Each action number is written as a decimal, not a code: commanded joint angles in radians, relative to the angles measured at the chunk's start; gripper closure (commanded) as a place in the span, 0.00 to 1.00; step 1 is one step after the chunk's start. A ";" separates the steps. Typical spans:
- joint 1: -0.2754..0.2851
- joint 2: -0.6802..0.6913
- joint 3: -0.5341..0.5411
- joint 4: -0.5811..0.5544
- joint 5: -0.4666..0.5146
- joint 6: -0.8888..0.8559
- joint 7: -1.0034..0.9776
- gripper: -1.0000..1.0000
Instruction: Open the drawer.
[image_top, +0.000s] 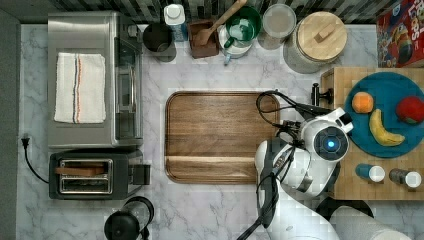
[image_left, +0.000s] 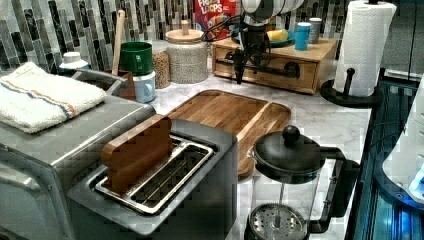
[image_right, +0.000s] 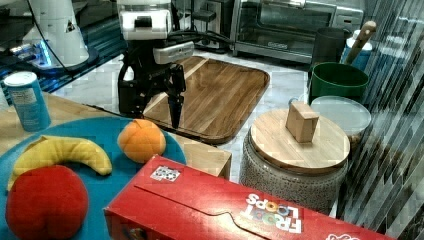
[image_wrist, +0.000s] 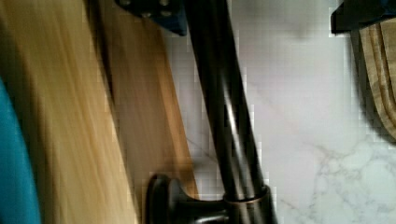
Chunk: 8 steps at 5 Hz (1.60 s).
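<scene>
One claw (image_left: 248, 70) just above drawer (image_left: 280, 70) handle (image_wrist: 224, 116), fingers astride.

One robot arm (image_top: 300, 165) stands at the lower right of the top view. One wooden tray (image_top: 215, 135) lies at its centre. One toaster oven (image_top: 95, 80) sits at the upper left with one folded towel (image_top: 80, 87) on top, and one toaster (image_top: 92, 175) lies below it. One French press (image_top: 127, 222) shows at the bottom edge. One blue plate (image_top: 387, 87) at the right holds three pieces of fruit: one orange (image_top: 362, 102), one banana (image_top: 382, 130), one red fruit (image_top: 411, 110). Two small shakers (image_top: 371, 172) stand below the plate. One wooden-lidded jar (image_top: 320, 37), one green mug (image_top: 244, 25) and one cereal box (image_top: 400, 35) line the top edge. One paper towel roll (image_left: 365, 45) stands at the upper right of the left view. One drawer (image_left: 272, 65) is there, with one bar handle (image_wrist: 224, 116).
</scene>
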 joint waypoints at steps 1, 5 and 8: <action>0.279 -0.029 0.149 -0.112 -0.021 0.041 0.272 0.00; 0.383 -0.081 0.137 -0.097 -0.061 -0.097 0.466 0.00; 0.444 -0.084 0.086 -0.089 -0.056 -0.121 0.507 0.00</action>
